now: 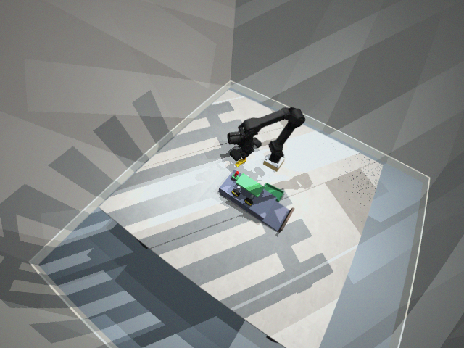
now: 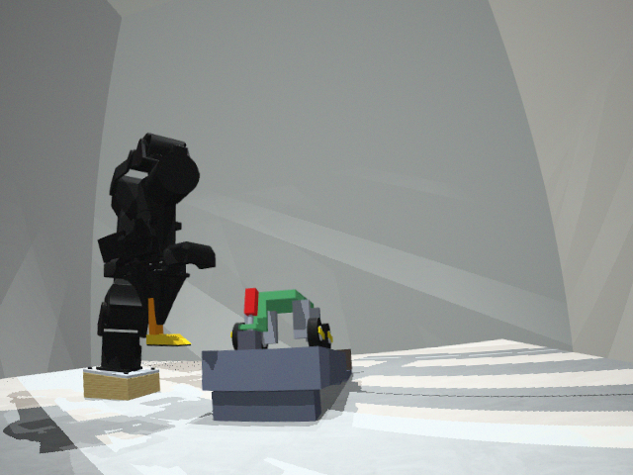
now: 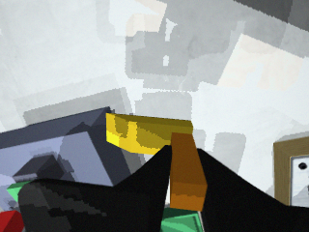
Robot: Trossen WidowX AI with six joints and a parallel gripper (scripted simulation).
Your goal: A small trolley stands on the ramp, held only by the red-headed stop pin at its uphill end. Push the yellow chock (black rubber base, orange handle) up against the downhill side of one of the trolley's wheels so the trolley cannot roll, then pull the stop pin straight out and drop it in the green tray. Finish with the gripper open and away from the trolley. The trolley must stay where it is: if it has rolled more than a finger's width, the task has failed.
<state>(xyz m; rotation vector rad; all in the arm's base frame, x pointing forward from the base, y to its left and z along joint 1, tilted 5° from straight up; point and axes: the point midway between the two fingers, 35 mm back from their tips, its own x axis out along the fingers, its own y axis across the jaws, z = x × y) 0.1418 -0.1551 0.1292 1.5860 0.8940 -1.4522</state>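
Observation:
My gripper (image 1: 244,158) (image 2: 157,321) (image 3: 182,153) is shut on the orange handle of the yellow chock (image 1: 240,162) (image 2: 168,339) (image 3: 140,132). The chock hangs in the air beside the ramp's uphill end, apart from the ramp (image 1: 278,212) (image 2: 260,372) (image 3: 72,150). Its black rubber base cannot be made out. The green trolley (image 1: 248,183) (image 2: 286,295) stands on the upper part of the ramp. The red-headed stop pin (image 1: 236,173) (image 2: 250,301) (image 3: 9,222) stands upright at its uphill end. The green tray (image 1: 282,196) lies beyond the trolley, partly hidden by the ramp and trolley.
The arm's base block (image 1: 272,164) (image 2: 104,385) (image 3: 281,169) stands on the side of the ramp where the chock hangs. A brown end board (image 1: 288,219) closes the ramp's downhill end. The trolley's near wheels, black with yellow, show in the top view.

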